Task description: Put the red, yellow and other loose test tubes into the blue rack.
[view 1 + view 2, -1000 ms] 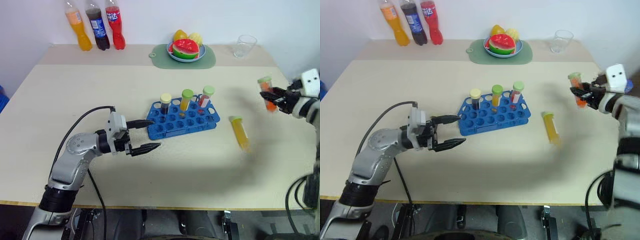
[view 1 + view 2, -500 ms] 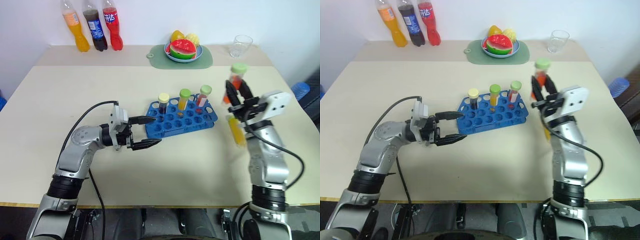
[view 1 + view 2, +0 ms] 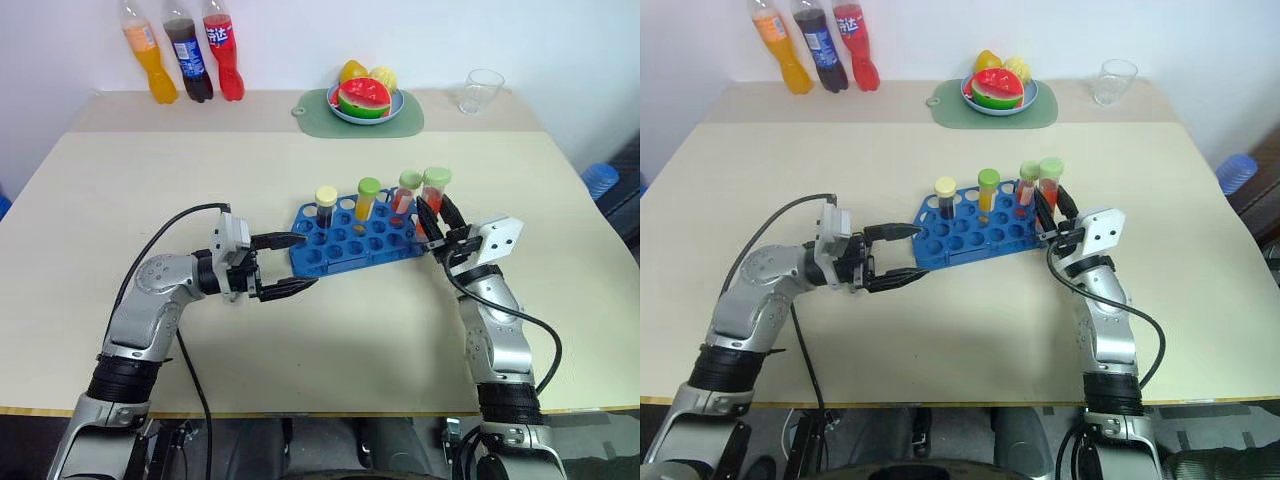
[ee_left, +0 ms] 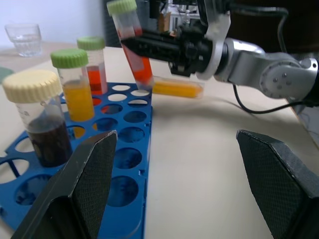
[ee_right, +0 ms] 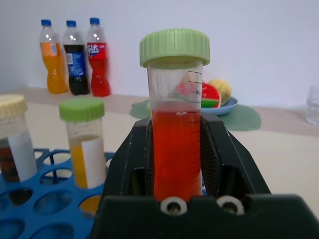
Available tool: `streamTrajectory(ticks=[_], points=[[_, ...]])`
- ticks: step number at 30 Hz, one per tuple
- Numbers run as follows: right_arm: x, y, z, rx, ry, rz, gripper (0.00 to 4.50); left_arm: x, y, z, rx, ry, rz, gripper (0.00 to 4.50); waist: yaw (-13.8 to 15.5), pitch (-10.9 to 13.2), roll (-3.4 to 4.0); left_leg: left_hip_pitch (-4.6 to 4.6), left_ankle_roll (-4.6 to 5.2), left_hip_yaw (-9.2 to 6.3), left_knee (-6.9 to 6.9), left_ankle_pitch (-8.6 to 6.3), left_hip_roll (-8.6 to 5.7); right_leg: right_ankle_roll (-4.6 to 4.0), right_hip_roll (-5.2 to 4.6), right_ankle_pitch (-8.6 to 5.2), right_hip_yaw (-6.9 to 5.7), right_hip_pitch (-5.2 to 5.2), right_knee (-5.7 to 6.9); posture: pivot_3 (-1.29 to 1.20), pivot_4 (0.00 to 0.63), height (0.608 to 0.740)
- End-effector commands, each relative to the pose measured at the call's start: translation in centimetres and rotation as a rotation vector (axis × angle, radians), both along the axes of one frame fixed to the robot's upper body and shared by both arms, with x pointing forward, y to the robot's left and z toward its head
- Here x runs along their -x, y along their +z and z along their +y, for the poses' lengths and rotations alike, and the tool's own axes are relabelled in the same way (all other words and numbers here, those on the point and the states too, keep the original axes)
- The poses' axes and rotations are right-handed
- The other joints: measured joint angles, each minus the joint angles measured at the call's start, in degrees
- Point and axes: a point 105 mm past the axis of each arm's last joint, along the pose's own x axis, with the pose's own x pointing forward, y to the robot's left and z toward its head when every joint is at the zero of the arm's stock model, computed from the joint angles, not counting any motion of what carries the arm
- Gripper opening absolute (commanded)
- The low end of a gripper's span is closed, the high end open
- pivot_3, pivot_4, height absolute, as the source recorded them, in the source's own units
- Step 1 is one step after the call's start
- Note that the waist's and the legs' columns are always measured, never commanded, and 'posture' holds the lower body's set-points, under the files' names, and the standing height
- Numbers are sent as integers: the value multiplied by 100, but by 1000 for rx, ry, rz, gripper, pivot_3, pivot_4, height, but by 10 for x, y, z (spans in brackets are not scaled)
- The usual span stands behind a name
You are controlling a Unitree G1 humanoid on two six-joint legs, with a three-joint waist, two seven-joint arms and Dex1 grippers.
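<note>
Hovering beside the left end of the blue perforated plastic rack point(image 3: 365, 236), the left gripper point(image 3: 292, 266) lies level with its black fingers spread wide and empty. At the rack's right end, the right gripper point(image 3: 434, 222) is clamped on an upright clear test tube of red liquid with a green cap point(image 3: 434, 199), poised above the holes, apparently for insertion. Three capped tubes already stand in the far row. A yellow-filled tube point(image 4: 177, 88) lies loose on the beige table point(image 3: 150, 180) beyond.
</note>
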Motion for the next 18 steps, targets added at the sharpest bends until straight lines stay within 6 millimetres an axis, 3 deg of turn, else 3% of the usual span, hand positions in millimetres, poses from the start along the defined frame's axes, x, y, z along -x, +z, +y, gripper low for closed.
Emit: streamTrajectory(ticks=[1,18], points=[[2,0,7,-5,21,-27,764,4,9,5,7,11,-37,3969,-3,0,0,0,0,0,0,0,0,0,0,0,0,0,0,0,150,740],[-7,-20,9,-37,53,12,764,7,6,5,8,17,-26,3969,-11,-1,-2,5,0,0,0,0,1,-1,0,0,0,5,1,0,150,740]])
